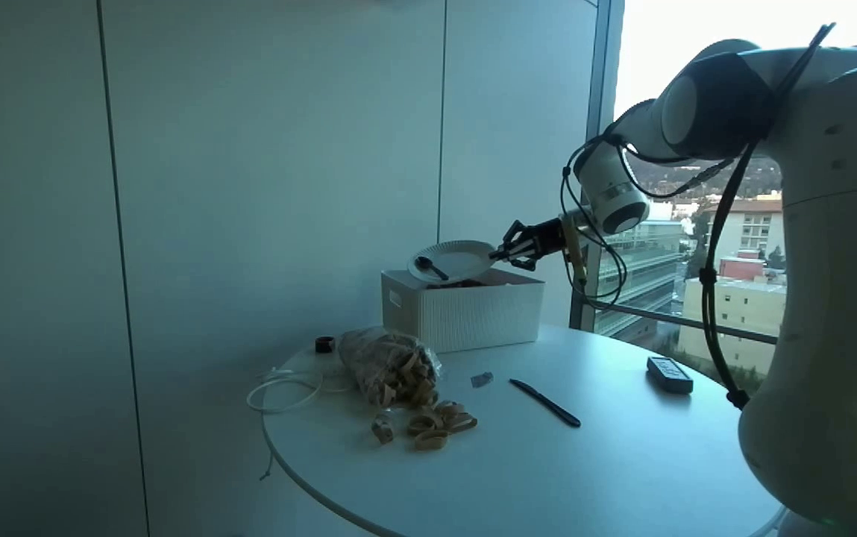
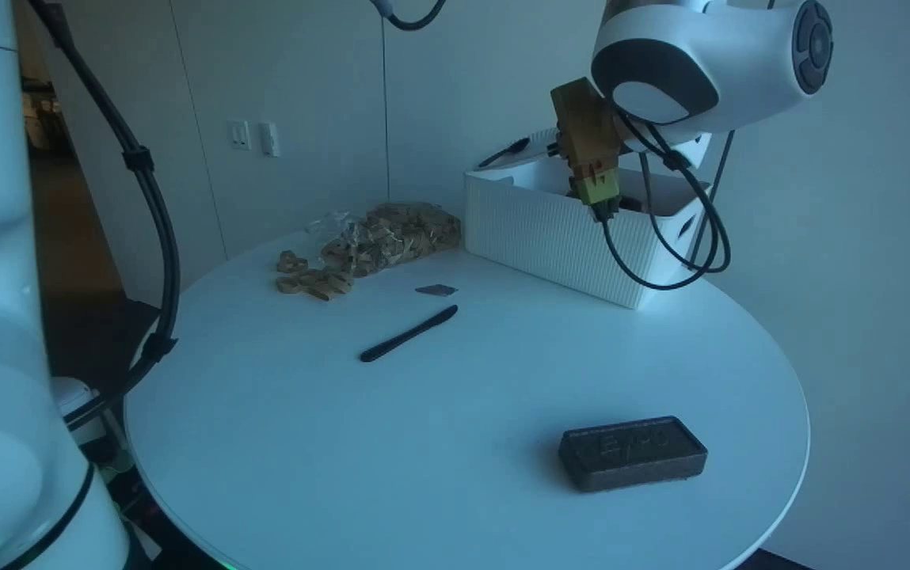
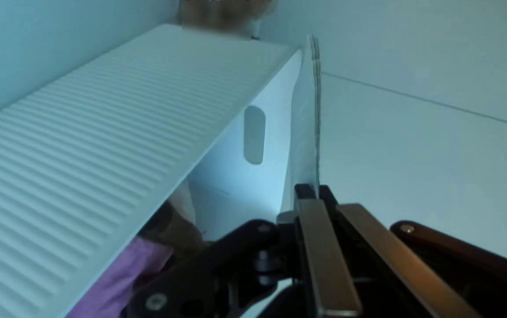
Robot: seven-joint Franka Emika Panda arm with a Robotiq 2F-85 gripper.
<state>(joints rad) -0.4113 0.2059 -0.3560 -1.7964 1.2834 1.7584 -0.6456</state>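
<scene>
My gripper (image 1: pixel 496 255) is shut on the edge of a white paper plate (image 1: pixel 469 261), at the plate's right side in that exterior view. The plate is tilted above the open top of a white ribbed box (image 1: pixel 480 317); I cannot tell if it touches the rim. A black spoon-like utensil (image 1: pixel 432 268) lies on the plate, and it also shows in an exterior view (image 2: pixel 506 152). In the wrist view the plate (image 3: pixel 305 119) is seen nearly edge-on between my fingertips (image 3: pixel 317 192). The box (image 3: pixel 116 163) lies to the left there, with purple material (image 3: pixel 123 280) inside.
On the round table (image 2: pixel 455 491) lie a black knife (image 2: pixel 409 334), a small grey piece (image 2: pixel 436 290) and a dark block marked like an Expo eraser (image 2: pixel 633 455). A clear bag of tan loops (image 1: pixel 391 369), loose loops (image 1: pixel 432 425), a black ring (image 1: pixel 325 344) and a white cord (image 1: pixel 286 406) sit near the box.
</scene>
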